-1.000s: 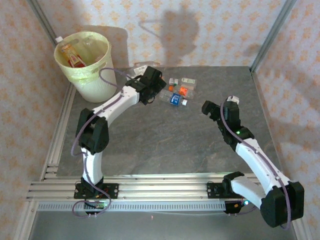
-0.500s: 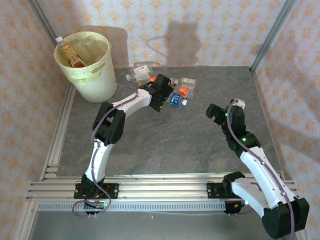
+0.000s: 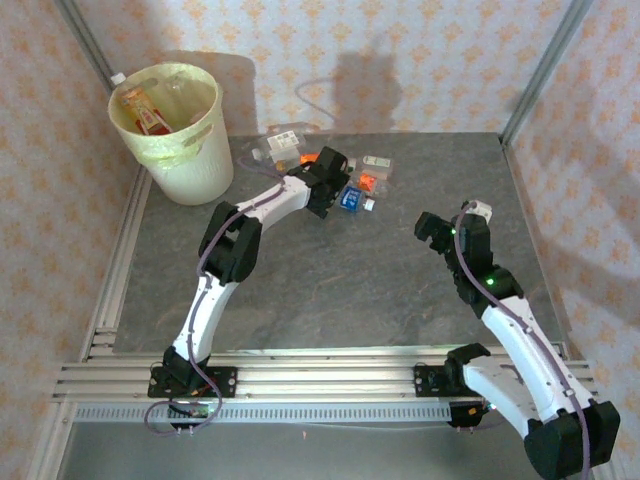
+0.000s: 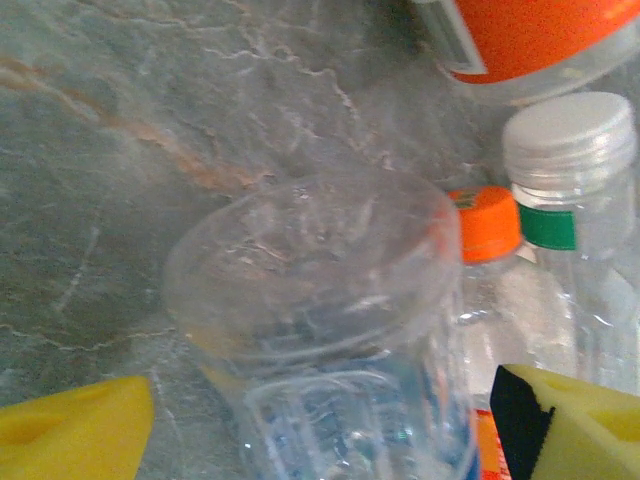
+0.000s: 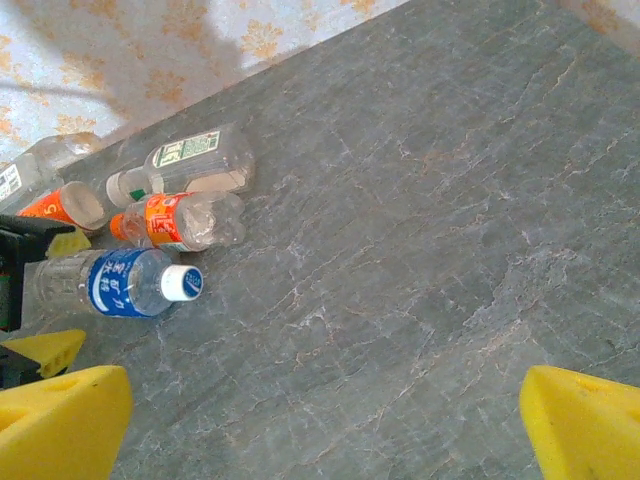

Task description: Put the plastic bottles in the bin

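Note:
Several plastic bottles lie in a cluster at the back of the table: a blue-labelled one (image 3: 350,198) (image 5: 120,283), an orange-labelled one (image 3: 366,182) (image 5: 175,220) and a white-labelled one (image 3: 377,163) (image 5: 195,155). My left gripper (image 3: 335,187) (image 4: 320,420) is open, low over the cluster. Its yellow pads (image 4: 70,435) stand on either side of the clear blue-labelled bottle (image 4: 320,290), a small gap on each side. The cream bin (image 3: 190,165) stands at the back left with bottles (image 3: 150,115) inside. My right gripper (image 3: 452,216) (image 5: 325,420) hangs open over bare table.
More bottles (image 3: 285,142) lie behind my left arm, near the back wall. In the left wrist view an orange-capped bottle (image 4: 485,225) and a white-capped, green-labelled one (image 4: 570,150) lie just right of the bottle between the pads. Metal frame posts edge the table.
My left arm has reached right from beside the bin into the bottle cluster, and its jaws have narrowed around the blue-labelled bottle. The right arm has shifted slightly right.

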Tool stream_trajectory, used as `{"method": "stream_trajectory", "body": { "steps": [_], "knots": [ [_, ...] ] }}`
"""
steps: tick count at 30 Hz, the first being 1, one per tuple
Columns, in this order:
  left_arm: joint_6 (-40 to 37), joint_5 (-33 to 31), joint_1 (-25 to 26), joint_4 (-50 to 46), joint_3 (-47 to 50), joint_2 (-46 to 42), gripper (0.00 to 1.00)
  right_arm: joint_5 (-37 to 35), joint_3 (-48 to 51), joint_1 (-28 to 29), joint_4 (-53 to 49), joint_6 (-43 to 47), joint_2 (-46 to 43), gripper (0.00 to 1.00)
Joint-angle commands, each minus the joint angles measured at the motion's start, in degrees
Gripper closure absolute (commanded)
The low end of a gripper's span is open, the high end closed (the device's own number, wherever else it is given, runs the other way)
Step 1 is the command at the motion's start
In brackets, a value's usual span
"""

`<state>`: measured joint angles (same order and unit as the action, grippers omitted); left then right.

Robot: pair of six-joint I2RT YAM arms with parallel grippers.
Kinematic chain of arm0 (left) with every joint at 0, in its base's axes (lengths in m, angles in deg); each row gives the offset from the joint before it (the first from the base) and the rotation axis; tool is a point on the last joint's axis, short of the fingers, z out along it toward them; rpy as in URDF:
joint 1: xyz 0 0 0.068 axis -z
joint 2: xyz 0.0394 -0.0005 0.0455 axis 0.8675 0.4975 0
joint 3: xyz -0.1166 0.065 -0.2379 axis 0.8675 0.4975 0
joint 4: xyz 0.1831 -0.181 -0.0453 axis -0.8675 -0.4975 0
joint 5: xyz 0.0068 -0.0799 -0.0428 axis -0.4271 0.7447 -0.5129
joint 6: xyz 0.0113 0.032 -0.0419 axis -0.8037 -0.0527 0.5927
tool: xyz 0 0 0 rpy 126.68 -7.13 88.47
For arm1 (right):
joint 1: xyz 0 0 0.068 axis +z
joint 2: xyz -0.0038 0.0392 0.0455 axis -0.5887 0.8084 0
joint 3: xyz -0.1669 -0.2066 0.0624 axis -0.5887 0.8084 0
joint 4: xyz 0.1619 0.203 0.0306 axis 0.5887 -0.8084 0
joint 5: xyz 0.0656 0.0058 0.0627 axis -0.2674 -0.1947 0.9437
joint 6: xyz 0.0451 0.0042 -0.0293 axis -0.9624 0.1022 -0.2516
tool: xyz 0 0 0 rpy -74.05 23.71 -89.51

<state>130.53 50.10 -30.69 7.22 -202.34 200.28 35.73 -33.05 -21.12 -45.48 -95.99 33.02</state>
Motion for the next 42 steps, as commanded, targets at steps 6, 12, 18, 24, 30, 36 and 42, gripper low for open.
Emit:
{"method": "stream_trajectory", "body": {
  "steps": [6,12,18,24,30,36,42],
  "knots": [
    [-1.71,-2.86,-0.66,-3.36,-2.93,2.97,0.2,-1.78,0.26,-0.17,-1.41,1.03,-1.35,0.0],
    [-5.01,-1.57,-0.79,-1.99,-1.98,3.35,0.31,-1.77,0.56,-0.2,-0.99,0.92,-1.35,0.0],
    [-10.33,-2.64,-1.05,-1.53,-0.33,1.07,0.4,-1.82,0.63,-0.24,-0.69,0.76,-1.27,0.0],
    [-17.42,-5.22,-1.09,-0.04,4.41,-4.74,0.44,-1.1,1.18,-0.24,0.91,0.74,-0.99,0.0],
    [-24.44,-9.97,-1.06,3.03,13.4,-14.98,0.45,6.15,3.79,-0.22,9.4,2.06,-2.03,0.0],
    [-32.48,-13.6,-1.15,3.28,19.43,-25.02,0.45,11.65,8.32,-0.18,22.75,0.05,-2.52,0.0],
    [-40.55,-19.44,-1.96,0.86,19.81,-35.13,0.45,13.2,7.88,-0.18,25.76,0.14,-0.58,0.0]
  ]
}}
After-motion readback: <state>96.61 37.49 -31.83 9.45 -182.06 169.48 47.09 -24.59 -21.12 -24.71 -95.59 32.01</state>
